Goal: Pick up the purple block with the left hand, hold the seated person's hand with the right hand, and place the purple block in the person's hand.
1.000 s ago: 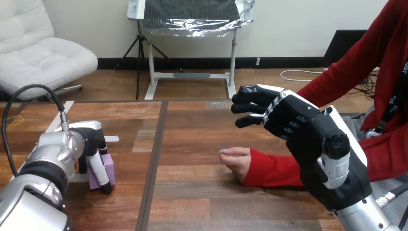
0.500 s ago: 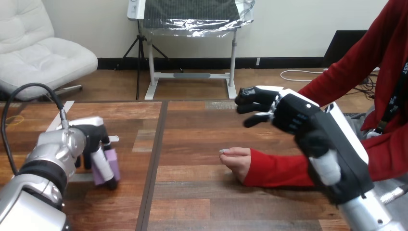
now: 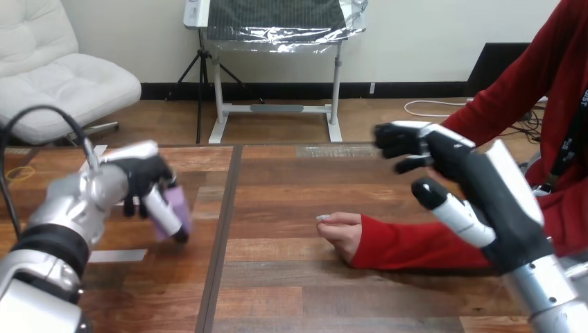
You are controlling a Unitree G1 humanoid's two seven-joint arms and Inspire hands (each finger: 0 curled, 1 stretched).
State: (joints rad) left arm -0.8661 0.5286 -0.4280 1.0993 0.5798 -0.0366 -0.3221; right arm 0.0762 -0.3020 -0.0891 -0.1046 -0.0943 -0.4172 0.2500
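My left hand (image 3: 142, 182) is at the table's left, lifted a little off the wood, its fingers and thumb curled round the purple block (image 3: 173, 208). The block hangs tilted in that grip. The person's hand (image 3: 342, 232) rests on the table near the middle, loosely curled, coming in from the right on a red sleeve. My right hand (image 3: 444, 159) hovers above and to the right of it, apart from it, palm turned down with fingers relaxed and the thumb (image 3: 451, 211) sticking out to the left.
A strip of white tape (image 3: 118, 256) lies on the wood below my left hand. A dark seam (image 3: 222, 229) runs down the table between the block and the person's hand.
My left hand has lifted the purple block off the table and carried it up and right. My right hand has swung to the right and turned, its thumb now showing.
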